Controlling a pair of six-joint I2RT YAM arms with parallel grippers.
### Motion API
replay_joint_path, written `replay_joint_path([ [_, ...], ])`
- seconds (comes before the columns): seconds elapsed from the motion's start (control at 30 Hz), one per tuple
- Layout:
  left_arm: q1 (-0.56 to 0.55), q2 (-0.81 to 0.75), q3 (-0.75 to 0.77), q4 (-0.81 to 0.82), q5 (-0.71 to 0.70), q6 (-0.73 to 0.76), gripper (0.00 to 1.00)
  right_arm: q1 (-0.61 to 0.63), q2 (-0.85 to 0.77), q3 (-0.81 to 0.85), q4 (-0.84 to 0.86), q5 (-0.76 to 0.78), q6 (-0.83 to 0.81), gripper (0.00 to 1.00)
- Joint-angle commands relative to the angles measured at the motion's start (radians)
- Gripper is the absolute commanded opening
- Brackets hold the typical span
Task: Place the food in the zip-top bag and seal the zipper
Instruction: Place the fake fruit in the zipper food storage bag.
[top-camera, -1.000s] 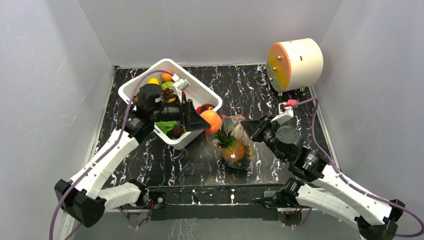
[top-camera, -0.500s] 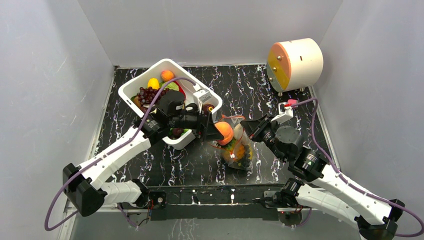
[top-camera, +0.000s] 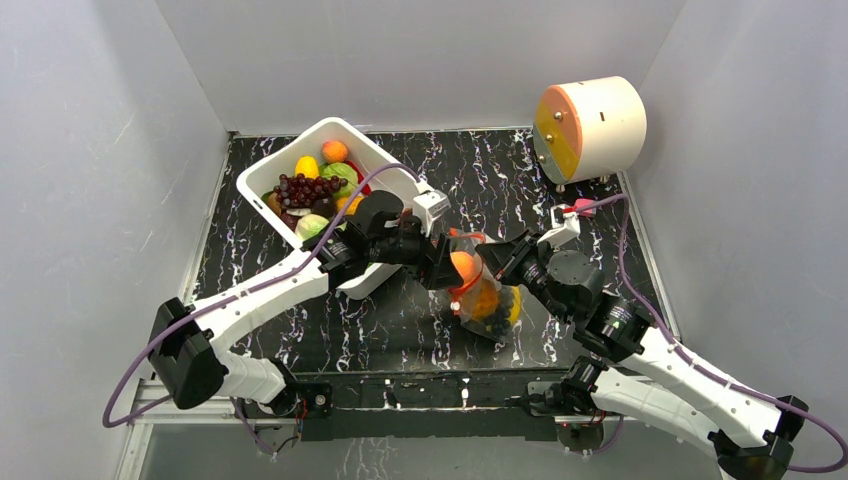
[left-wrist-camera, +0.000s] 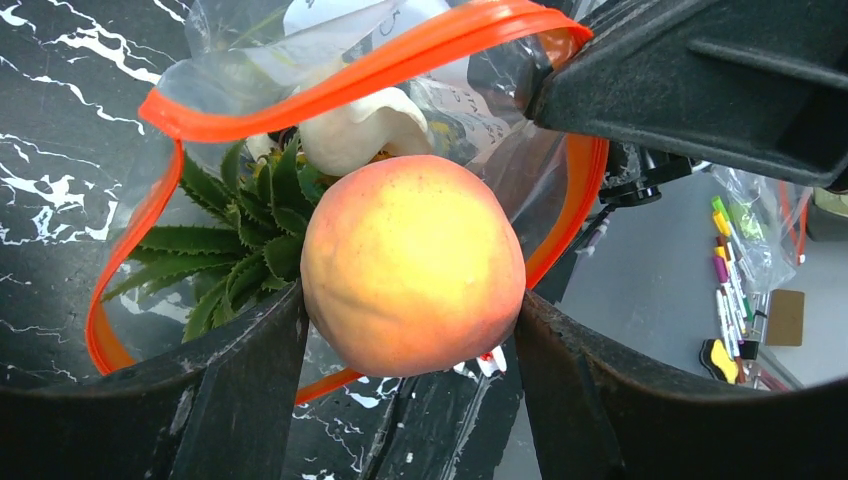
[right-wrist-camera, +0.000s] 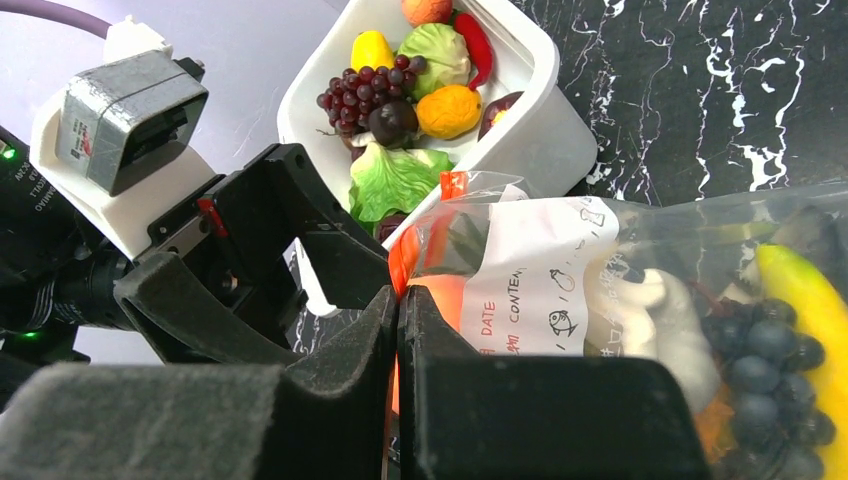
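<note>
Left wrist | my left gripper (left-wrist-camera: 405, 305) clamped on peach (left-wrist-camera: 412, 255) over zip-top bag (left-wrist-camera: 235, 40) mouth | right gripper (right-wrist-camera: 400, 340) pinching zipper (left-wrist-camera: 350, 72) | advice: push deeper before releasing

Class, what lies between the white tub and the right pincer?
Top view: the left pincer holding a toy peach at the mouth of the zip-top bag.

The table (top-camera: 480, 165) is a black slab veined with white marbling. A white rectangular tub (top-camera: 280, 155) sits on its far left part, turned at an angle to the edges. The clear zip-top bag (top-camera: 490, 305) rests its filled end near the middle. A white drum with an orange face (top-camera: 595, 125) stands at the far right corner.
</note>
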Motion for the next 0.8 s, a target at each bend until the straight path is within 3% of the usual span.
replay_joint_path([
  [0.0,-0.026,0.005,0.011,0.044,-0.034,0.030,0.42,0.000,-0.011,0.007,0.162,-0.024,0.031,0.00],
  [0.4,-0.070,0.021,0.067,-0.004,-0.079,0.037,0.67,-0.001,-0.024,0.003,0.167,-0.016,0.028,0.00],
  [0.77,-0.072,-0.055,0.084,-0.014,-0.105,0.008,0.86,-0.001,-0.028,-0.003,0.180,-0.007,0.025,0.00],
])
